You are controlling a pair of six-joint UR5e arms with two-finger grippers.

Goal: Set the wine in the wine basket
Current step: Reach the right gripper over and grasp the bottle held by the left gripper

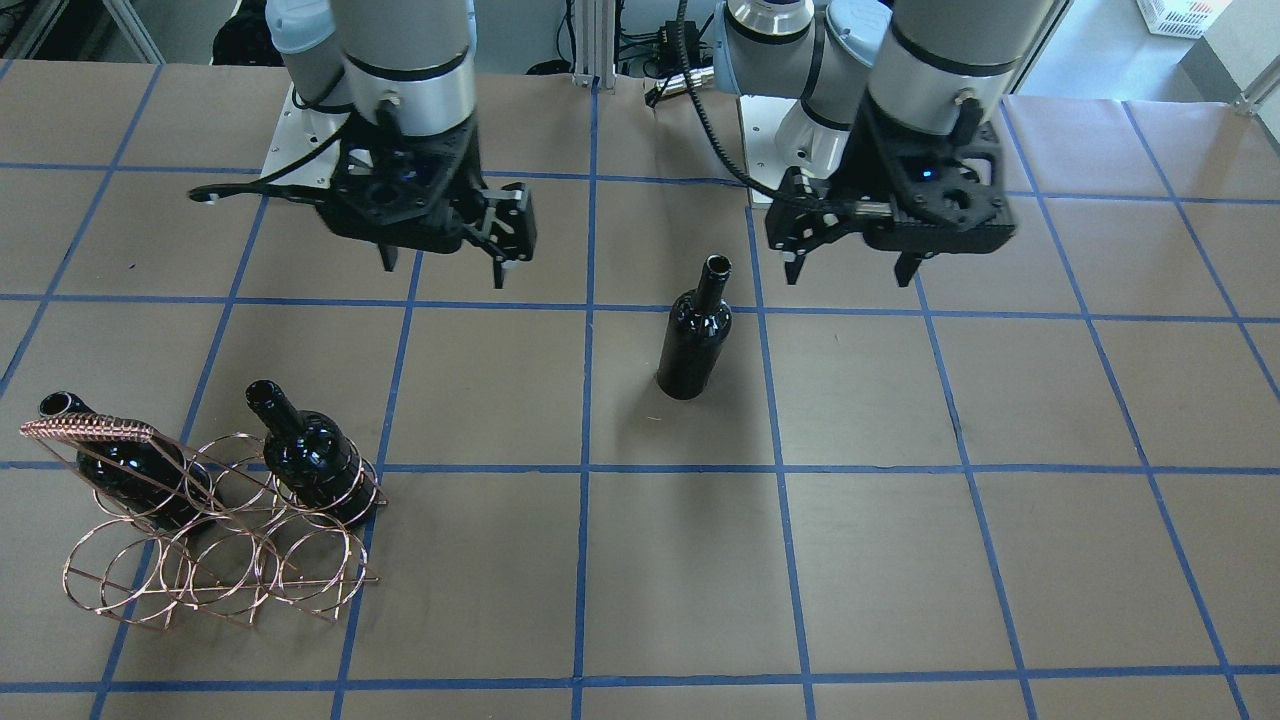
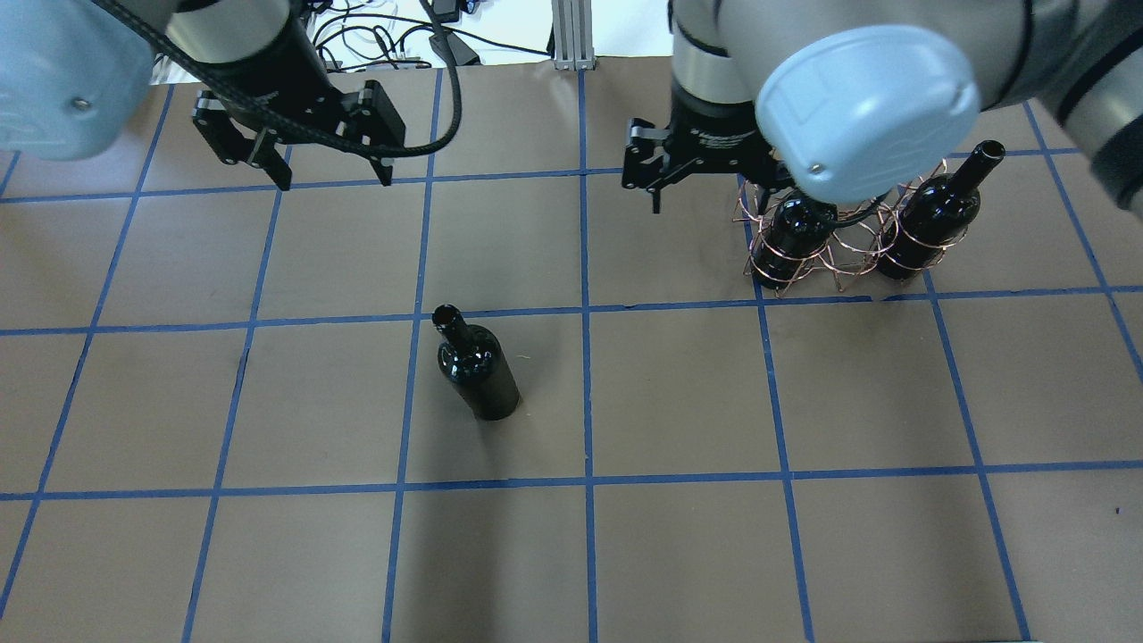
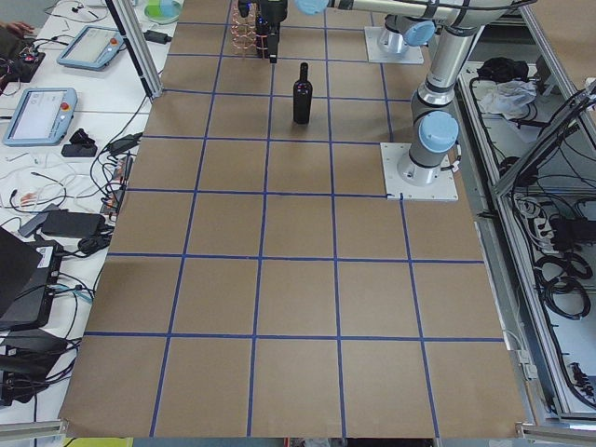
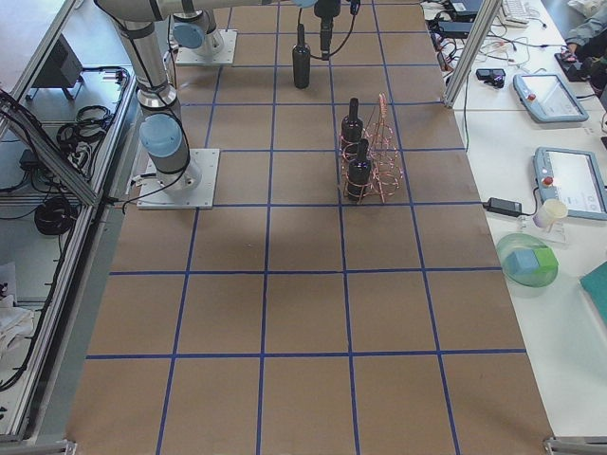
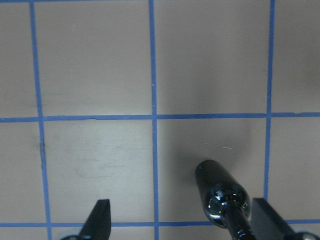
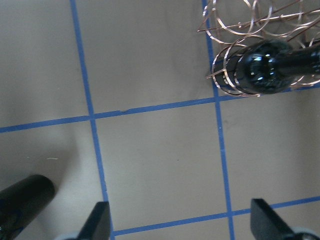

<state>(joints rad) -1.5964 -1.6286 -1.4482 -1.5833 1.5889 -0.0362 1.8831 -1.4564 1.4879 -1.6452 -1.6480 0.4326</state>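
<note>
A glossy black wine bottle (image 1: pixel 693 345) stands upright and free near the table's middle; it also shows in the overhead view (image 2: pixel 478 371) and the left wrist view (image 5: pixel 222 192). My left gripper (image 1: pixel 852 270) is open and empty. It hangs above the table beside the bottle, on the side of it away from the robot. The copper wire wine basket (image 1: pixel 215 560) holds two more black bottles (image 1: pixel 130 470) (image 1: pixel 315 460) in its upper rings. My right gripper (image 1: pixel 444 268) is open and empty, hovering between the free bottle and the basket (image 6: pixel 250 25).
The table is brown paper with a blue tape grid (image 2: pixel 585 402). The arm bases (image 1: pixel 300 130) sit at the robot's edge. Cables and a metal post (image 2: pixel 567 36) lie beyond the far edge. My right arm's elbow cap (image 2: pixel 866 107) hides part of the basket from overhead.
</note>
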